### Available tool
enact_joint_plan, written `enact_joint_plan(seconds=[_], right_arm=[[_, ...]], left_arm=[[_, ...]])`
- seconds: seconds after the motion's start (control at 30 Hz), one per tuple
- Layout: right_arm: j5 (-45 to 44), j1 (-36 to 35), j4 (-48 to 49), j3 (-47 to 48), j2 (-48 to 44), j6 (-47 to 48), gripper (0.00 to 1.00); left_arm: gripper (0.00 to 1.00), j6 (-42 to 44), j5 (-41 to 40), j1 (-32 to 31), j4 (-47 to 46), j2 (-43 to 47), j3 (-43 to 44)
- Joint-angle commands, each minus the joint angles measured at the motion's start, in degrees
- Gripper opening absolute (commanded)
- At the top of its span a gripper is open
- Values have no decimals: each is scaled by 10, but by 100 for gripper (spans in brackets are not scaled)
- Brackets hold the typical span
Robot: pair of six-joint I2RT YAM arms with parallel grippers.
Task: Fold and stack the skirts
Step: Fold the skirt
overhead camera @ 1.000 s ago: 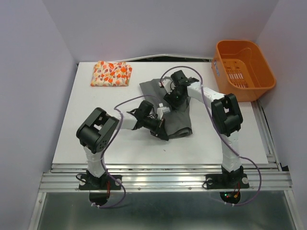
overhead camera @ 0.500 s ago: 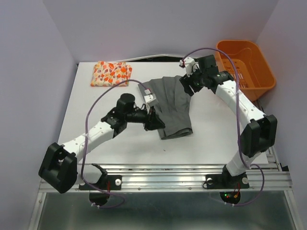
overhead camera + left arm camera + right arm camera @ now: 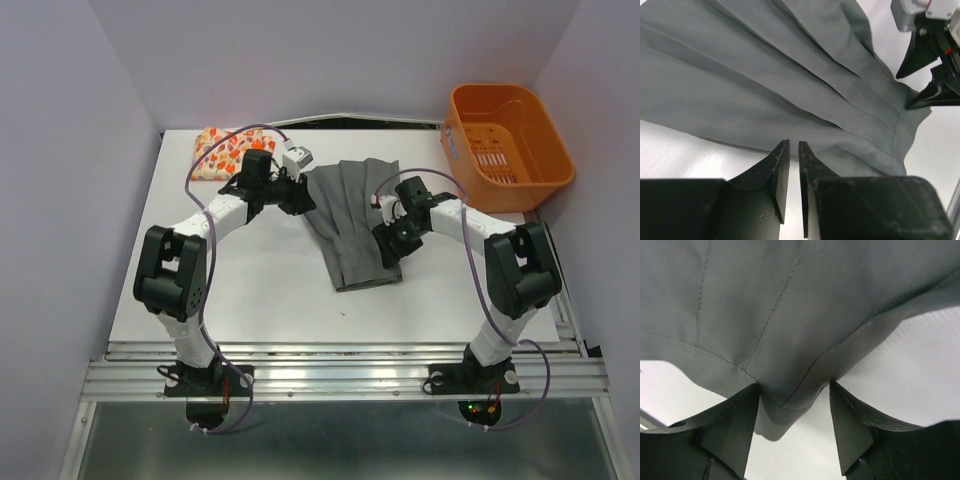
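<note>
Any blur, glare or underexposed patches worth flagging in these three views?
Top view: evenly lit and sharp, with only soft shadows under the arms. Left wrist: the skirt pleats are crisp, the table is nearly blown out. Right wrist: the weave is sharp, the fingers are black silhouettes against a bright table.

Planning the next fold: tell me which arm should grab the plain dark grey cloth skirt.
Right. The right gripper has open jaws straddling an edge of the dark grey cloth skirt, so it probably only needs to close. The left gripper is barely parted over the skirt's edge, holding nothing.
</note>
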State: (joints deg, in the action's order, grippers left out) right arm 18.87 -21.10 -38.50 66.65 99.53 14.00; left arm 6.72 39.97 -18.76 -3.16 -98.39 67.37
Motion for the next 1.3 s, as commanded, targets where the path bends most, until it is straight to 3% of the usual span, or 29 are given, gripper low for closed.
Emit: enact_joint_plan(seconds=[0.0,0.17,0.3,0.43,0.57,0.67,0.77,0.9,0.97,1.13,1.27], right_arm=[[-28,-6,57,-6,41,25,63],[-115,-6,90,7,97,102,61],[-148,-6,110,37,112,160,61],[-205,-6,145,74,121,230,61],[-220,4,146,145,123,240,64],[-153,4,103,189,80,220,67],[-84,4,23,222,37,217,67],[-7,4,3,149,-60,286,61],[31,4,16,107,-97,309,59],[57,-8,27,29,-130,371,47],[29,-34,85,-26,-124,389,47]], left_arm=[[24,11,-2,-2,-13,-53,55],[17,-8,-7,-7,-7,-156,104],[11,-16,-11,-7,15,-169,86],[8,-30,12,-11,24,-139,-1],[7,-64,42,-27,12,-94,-81],[11,-64,35,-29,11,-33,-109],[27,-53,28,-18,23,34,-103],[37,36,-2,-17,126,74,-32],[37,56,-9,-13,150,76,-18],[36,25,7,6,156,59,-1],[37,4,4,7,137,32,0]])
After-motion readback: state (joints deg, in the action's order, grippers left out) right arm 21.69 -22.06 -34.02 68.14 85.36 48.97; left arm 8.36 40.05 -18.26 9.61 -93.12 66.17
